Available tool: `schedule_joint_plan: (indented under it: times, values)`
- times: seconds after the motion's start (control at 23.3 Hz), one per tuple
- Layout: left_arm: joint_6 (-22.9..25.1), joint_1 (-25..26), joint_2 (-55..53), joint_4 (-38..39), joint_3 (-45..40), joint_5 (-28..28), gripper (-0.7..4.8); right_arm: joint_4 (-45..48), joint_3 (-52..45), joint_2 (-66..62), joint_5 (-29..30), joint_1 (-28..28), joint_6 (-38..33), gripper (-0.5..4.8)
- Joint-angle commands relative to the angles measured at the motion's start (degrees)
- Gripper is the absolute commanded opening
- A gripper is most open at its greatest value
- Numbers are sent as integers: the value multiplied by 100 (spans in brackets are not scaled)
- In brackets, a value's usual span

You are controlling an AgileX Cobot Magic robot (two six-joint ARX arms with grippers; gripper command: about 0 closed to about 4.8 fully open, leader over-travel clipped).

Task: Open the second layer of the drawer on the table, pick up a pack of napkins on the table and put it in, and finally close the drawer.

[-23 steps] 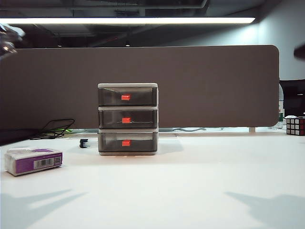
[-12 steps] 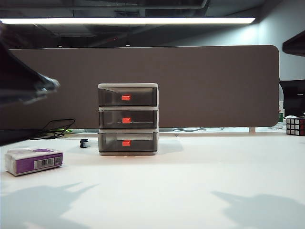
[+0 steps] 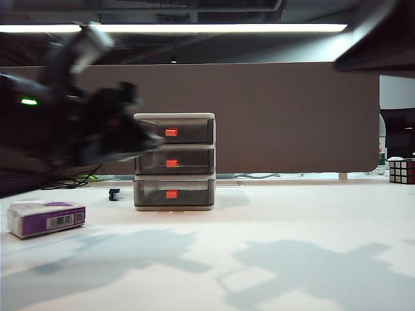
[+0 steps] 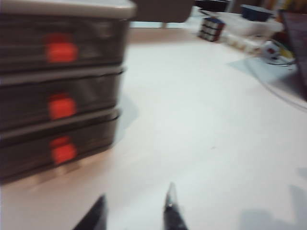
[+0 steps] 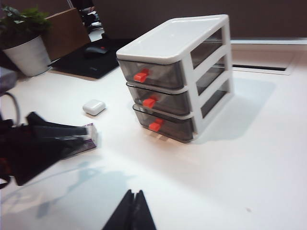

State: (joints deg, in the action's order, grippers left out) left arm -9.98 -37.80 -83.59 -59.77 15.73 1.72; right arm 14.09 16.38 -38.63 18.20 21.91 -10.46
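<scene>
Small grey-white three-tier drawer unit [image 3: 174, 161] looked light; pinching its middle smoky drawer [image 5: 165, 102] by the tab seemed smartest. Left gripper [image 4: 134, 209] hung parted beside it, right gripper [image 5: 134, 196] pinched empty, soft purple-white napkin pack [image 3: 45, 218] untouched

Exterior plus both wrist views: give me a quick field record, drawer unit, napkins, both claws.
drawer: three tiers, all shut, upright on the table
second layer: closed, red-orange tab facing front
pack of napkins: lying flat on the table, left of the unit, apart from it
left claw: fingers parted, empty, in front of the drawer fronts, not touching
right claw: fingers together, empty, above the table to the right
other: small white rounded object beside the unit; puzzle cube far right
</scene>
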Motion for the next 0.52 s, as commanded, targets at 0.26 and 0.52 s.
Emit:
schedule_joint_plan:
  times: [0.26, 0.52]
  values:
    - [52, 2, -981, -225, 955, 452, 129, 721, 1152, -2277, 1043, 0, 345, -5]
    - [267, 4, -1108, -142, 1095, -1379, 129, 767, 1932, -3495, 1412, 0, 765, -5]
